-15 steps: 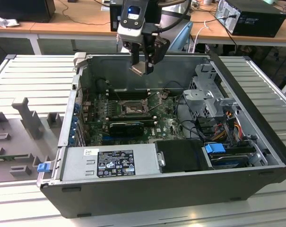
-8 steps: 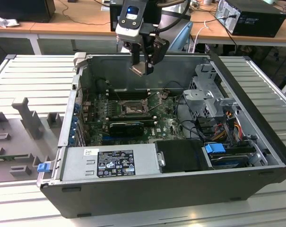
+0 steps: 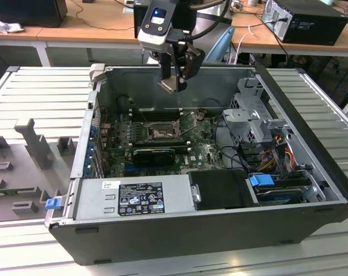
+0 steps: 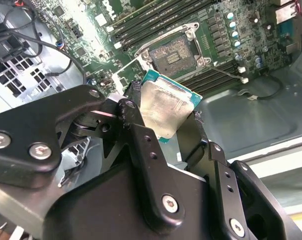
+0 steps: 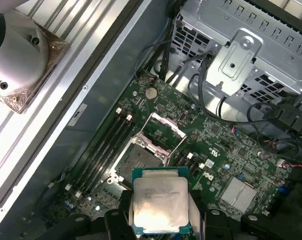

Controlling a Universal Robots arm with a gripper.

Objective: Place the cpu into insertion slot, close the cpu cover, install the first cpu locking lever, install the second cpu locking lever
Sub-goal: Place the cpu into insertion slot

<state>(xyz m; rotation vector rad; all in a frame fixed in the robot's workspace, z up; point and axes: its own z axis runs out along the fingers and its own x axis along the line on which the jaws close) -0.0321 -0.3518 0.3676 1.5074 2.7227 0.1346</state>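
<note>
Cpu (image 4: 165,107), pale silver face outward with a teal edge around it, sits pinched between the two black fingers of the claw (image 4: 166,131), which has closed onto opposite edges of the chip and grips nothing else. In the exterior view the claw (image 3: 175,81) hangs above the open computer case (image 3: 162,236), with the cpu (image 3: 168,85) tilted in its grip and well clear of the green motherboard (image 3: 203,153) below. In the first wrist view the cpu (image 5: 160,202) lies between the fingertips of the claw (image 5: 160,222), and the insertion slot (image 5: 137,161) shows just beyond the chip's far edge, its dark square face exposed. The cpu cover (image 5: 165,122) stands swung up from the far side of that slot, so the socket is uncovered. In the second wrist view the insertion slot (image 4: 173,50) appears past the chip, framed by its metal rim and flanked by long black memory slots (image 4: 155,17). The case rests on a slatted metal bench (image 3: 41,98) and holds the motherboard on its floor, a long black card (image 3: 153,154) plugged in near the exterior view's front of the socket (image 3: 161,131), a grey power supply box (image 3: 133,198) along the near wall, and a metal drive cage (image 3: 251,115) with bundled cables on the exterior view's right.
</note>
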